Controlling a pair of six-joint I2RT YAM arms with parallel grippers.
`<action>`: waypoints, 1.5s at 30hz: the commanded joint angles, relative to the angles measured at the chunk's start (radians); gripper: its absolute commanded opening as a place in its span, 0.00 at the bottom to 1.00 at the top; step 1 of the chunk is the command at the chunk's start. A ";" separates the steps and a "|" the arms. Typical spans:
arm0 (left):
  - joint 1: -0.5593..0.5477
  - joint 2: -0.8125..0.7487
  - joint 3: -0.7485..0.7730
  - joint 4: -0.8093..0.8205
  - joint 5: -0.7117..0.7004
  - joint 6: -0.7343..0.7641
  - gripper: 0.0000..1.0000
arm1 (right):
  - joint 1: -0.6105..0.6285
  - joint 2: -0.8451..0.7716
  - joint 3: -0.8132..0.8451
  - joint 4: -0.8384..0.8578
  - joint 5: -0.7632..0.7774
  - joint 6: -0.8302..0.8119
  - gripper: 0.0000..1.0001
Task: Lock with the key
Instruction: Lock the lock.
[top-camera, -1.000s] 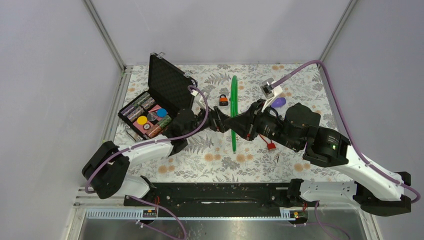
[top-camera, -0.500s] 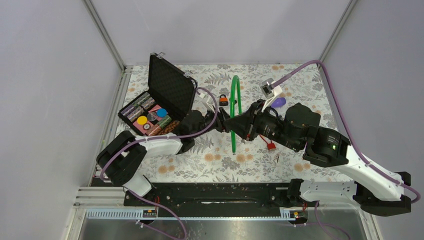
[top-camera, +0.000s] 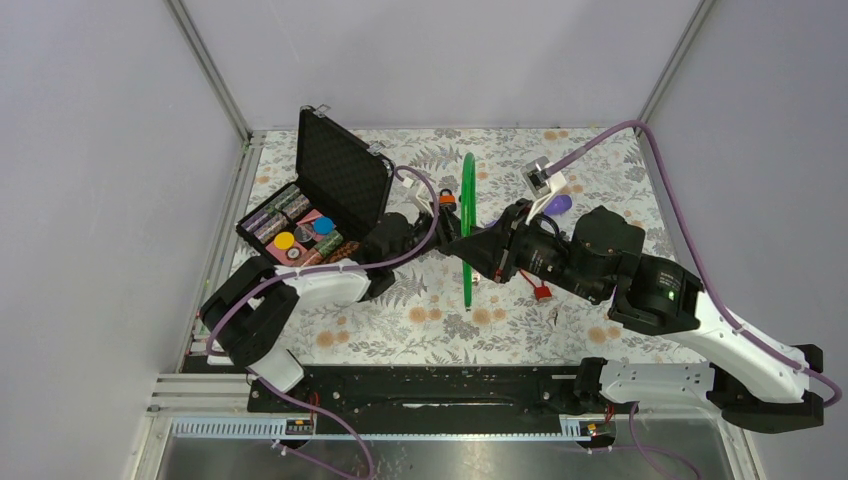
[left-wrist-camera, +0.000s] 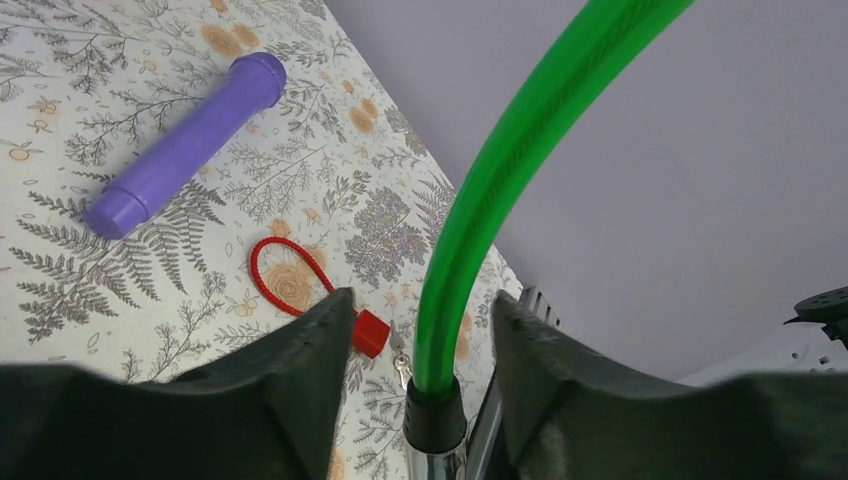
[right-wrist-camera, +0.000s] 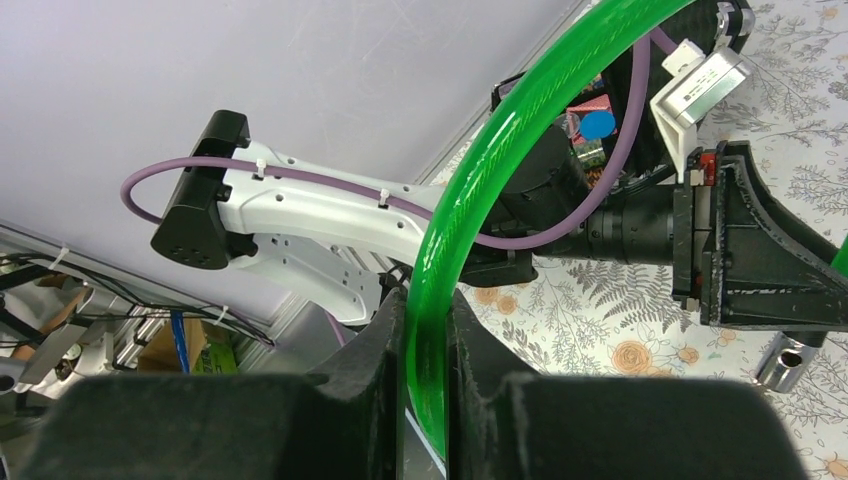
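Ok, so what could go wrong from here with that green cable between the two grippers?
1. The left gripper straddles the green cable just above its black end cap, with gaps on both sides; closing on the round sheath may push the end sideways.
2. The right gripper pinches the cable at one spot only, so the loop might twist or slip.
3. The two grippers nearly meet in the top view, so they could bump.

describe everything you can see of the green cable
The green cable is a glossy, plastic-coated loop standing upright on edge over the middle of the flowered table. One end runs into a black collar and then a silvery metal tip. The right gripper has its jaws shut on the cable. The left gripper has its jaws open either side of it just above the collar, with gaps showing.
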 joint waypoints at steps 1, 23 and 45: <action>-0.001 0.018 0.055 0.062 0.020 -0.022 0.42 | -0.004 -0.022 0.037 0.050 -0.014 -0.008 0.00; 0.014 -0.177 0.124 -0.344 0.288 -0.221 0.00 | -0.004 -0.167 -0.362 0.529 0.108 -0.385 0.00; 0.068 -0.225 0.098 -0.248 0.456 -0.330 0.00 | -0.004 -0.239 -0.435 0.677 0.114 -0.403 0.00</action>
